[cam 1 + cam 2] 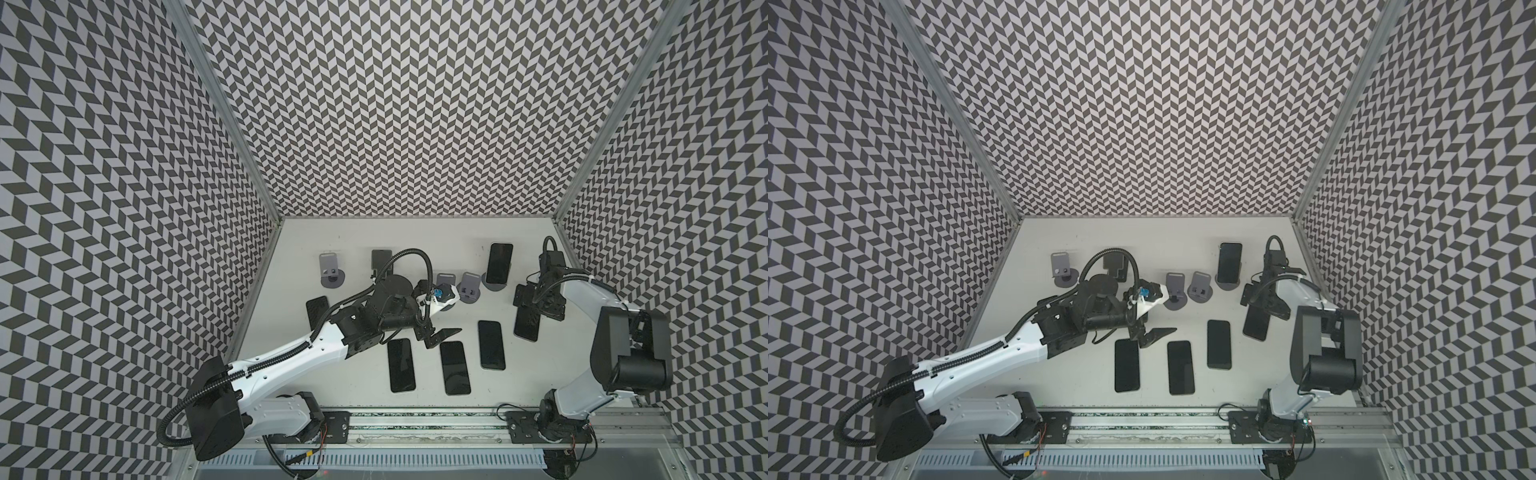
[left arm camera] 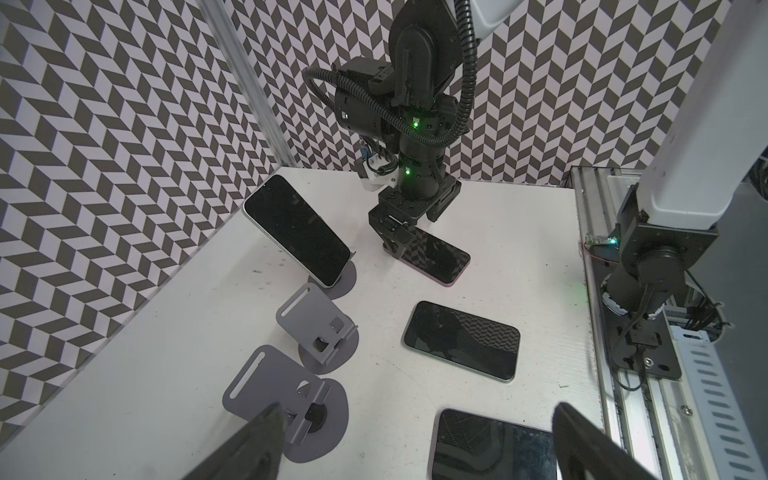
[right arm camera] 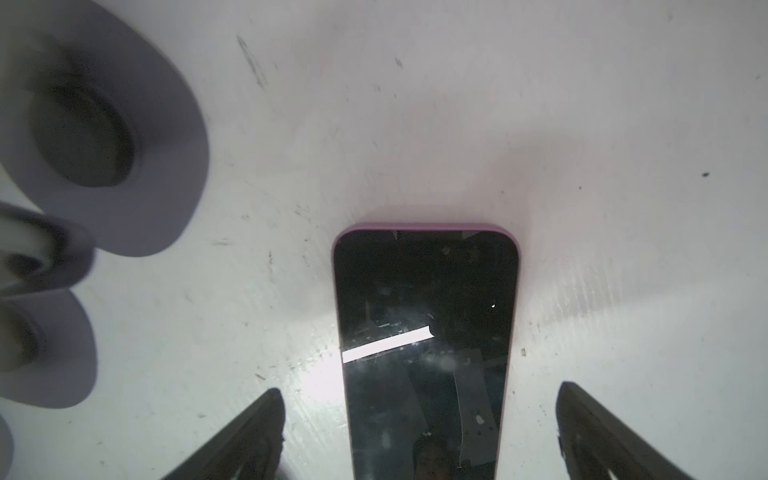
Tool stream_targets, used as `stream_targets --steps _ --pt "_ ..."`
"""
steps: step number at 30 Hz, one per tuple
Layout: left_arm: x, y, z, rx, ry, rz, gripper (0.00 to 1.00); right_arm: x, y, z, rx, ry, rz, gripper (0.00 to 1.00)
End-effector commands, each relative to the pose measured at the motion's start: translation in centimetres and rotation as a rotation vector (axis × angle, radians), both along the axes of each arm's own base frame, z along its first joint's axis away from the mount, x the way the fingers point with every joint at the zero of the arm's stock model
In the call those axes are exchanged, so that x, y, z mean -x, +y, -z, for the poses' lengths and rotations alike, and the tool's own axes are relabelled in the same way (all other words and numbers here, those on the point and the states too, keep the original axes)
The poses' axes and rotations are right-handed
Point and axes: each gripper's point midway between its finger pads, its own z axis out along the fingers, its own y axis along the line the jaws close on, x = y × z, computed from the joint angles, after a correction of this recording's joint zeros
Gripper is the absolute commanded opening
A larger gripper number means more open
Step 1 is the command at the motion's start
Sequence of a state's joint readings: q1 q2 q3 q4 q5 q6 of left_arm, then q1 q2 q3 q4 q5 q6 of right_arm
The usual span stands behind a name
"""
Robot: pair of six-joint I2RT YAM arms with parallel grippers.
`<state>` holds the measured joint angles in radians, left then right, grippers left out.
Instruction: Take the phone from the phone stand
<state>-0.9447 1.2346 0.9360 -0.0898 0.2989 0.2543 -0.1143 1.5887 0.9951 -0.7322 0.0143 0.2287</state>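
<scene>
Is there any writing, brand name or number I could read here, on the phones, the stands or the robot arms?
No text is readable in any view.
Phone on the stand: dark screen, no words.
Pink-edged phone: dark screen, only reflections.
Empty grey stand: plain, no markings.
Pale patch on the right arm's wrist: perhaps a label, too small to read.

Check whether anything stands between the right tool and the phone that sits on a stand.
Nothing visible does. The right tool hangs open over a purple-edged phone lying flat, and only bare table separates it from the propped phone on its stand near the back.
</scene>
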Motion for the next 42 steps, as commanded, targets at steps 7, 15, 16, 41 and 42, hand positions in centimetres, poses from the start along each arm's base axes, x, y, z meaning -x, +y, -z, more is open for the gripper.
stream_targets --steps 7,15,16,41,42 --pt "-0.4 -0.8 -4.8 0.099 -0.037 -0.017 1.0 -1.2 0.9 -5.2 -0.041 -0.156 -0.01 0.99" --pt "-1.3 -0.8 -8.7 0.218 -0.002 -0.078 1.0 -2.2 3.1 -10.9 -0.134 -0.314 -0.056 1.0" --pt "-1.3 -0.8 -9.0 0.228 0.004 -0.086 1.0 -2.3 3.3 -11.6 -0.138 -0.335 -0.062 1.0" --pt "-7.8 2.1 -10.3 0.337 0.184 -0.377 1.0 -5.7 10.0 -21.5 0.022 -0.591 -0.211 0.93" --pt "-8.2 2.3 -10.0 0.339 0.199 -0.39 1.0 -5.8 10.1 -21.5 0.028 -0.591 -0.213 0.93"
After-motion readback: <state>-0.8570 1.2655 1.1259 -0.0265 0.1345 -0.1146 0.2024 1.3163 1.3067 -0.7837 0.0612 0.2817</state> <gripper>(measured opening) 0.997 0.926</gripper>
